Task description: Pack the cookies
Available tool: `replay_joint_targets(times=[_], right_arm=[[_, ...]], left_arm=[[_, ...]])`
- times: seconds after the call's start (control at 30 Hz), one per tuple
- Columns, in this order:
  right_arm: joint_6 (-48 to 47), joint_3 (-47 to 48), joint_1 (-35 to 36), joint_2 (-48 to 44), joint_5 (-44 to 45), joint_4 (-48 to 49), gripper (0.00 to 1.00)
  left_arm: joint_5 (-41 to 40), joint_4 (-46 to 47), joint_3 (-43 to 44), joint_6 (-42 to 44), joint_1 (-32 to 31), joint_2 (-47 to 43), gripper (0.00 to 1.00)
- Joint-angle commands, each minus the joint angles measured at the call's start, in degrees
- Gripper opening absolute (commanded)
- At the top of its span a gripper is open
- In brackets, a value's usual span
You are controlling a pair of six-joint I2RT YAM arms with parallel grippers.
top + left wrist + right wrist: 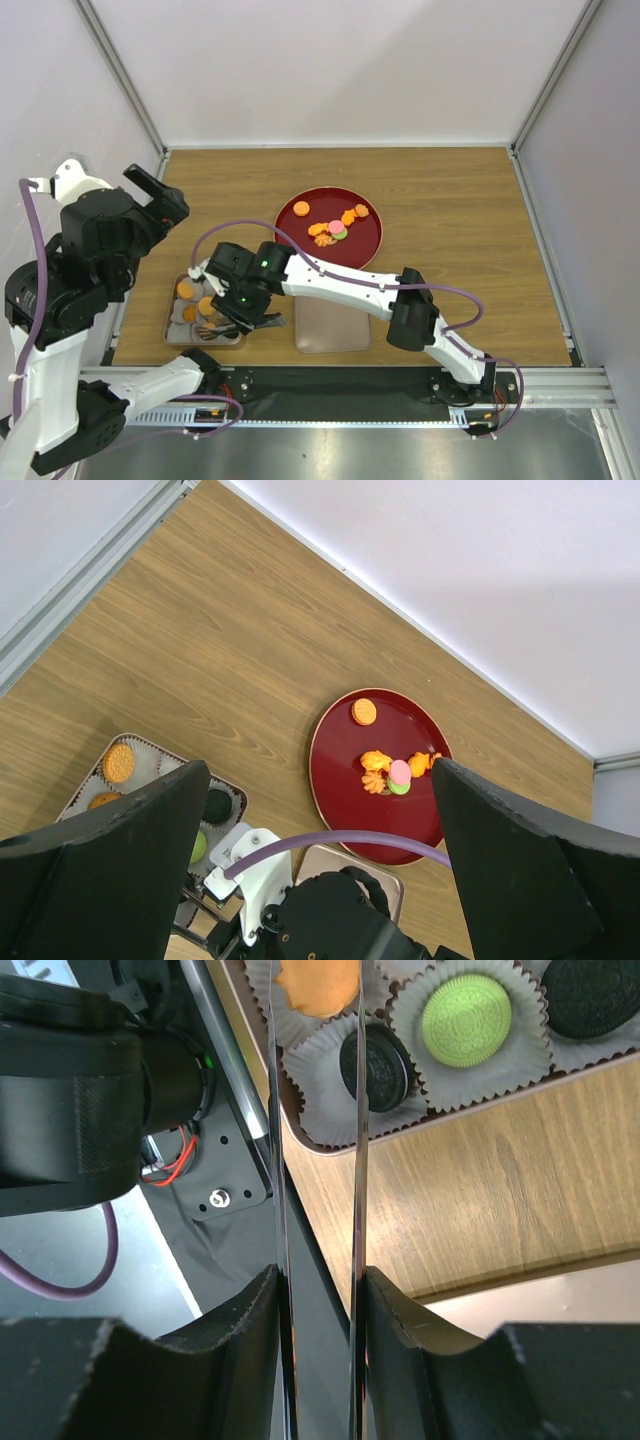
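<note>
A wooden surface (pixel 450 200) seen from above, with two robot arms mounted at its near edge.

The cookies are in two places. A round red plate (pixel 368 250) sits near the middle of the surface. It holds one orange cookie (pixel 301 208) on its own and a small cluster (pixel 335 231) of orange, pink and green cookies close together. To the left, at the near edge, lies a shallow metal tray (pixel 170 318) lined with white paper cups. Several cups are filled: the right wrist view shows a green cookie (pixel 465 1020) and a dark cookie (pixel 373 1065) in neighbouring cups, and the left wrist view shows a ridged orange one (pixel 118 763) at the tray's far end.

The right arm stretches leftward across the surface, and its wrist hangs over the near end of the tray. The right fingers (pixel 190 1380) carry two long thin metal blades. These are closed on a smooth orange cookie (pixel 318 985), which is held above the cups.

The left arm is raised well above the left side of the surface. The left fingers (pixel 110 870) are spread wide apart and hold nothing.

A pinkish-brown rounded-square lid (pixel 330 338) lies flat just right of the tray, between the plate and the near edge.
</note>
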Motion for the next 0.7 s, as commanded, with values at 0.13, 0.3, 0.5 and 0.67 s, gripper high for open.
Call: replay_joint_targets(times=[0.13, 0.3, 0.5, 0.67], right_arm=[[-0.1, 4.1, 0.7, -0.3, -0.2, 1.2, 0.41], [0.0, 4.1, 0.8, -0.4, 0.0, 1.2, 0.43], [-0.2, 4.0, 1.1, -0.5, 0.4, 1.0, 0.46], [-0.1, 4.0, 1.1, -0.8, 0.9, 1.1, 0.48]], left_arm=[[0.5, -6.4, -0.3, -0.2, 0.4, -0.9, 1.0], [0.6, -6.3, -0.8, -0.2, 0.5, -1.2, 1.0], [0.8, -5.8, -1.2, -0.3, 0.5, -1.7, 1.0], [0.9, -5.7, -1.4, -0.3, 0.5, -1.9, 1.0]])
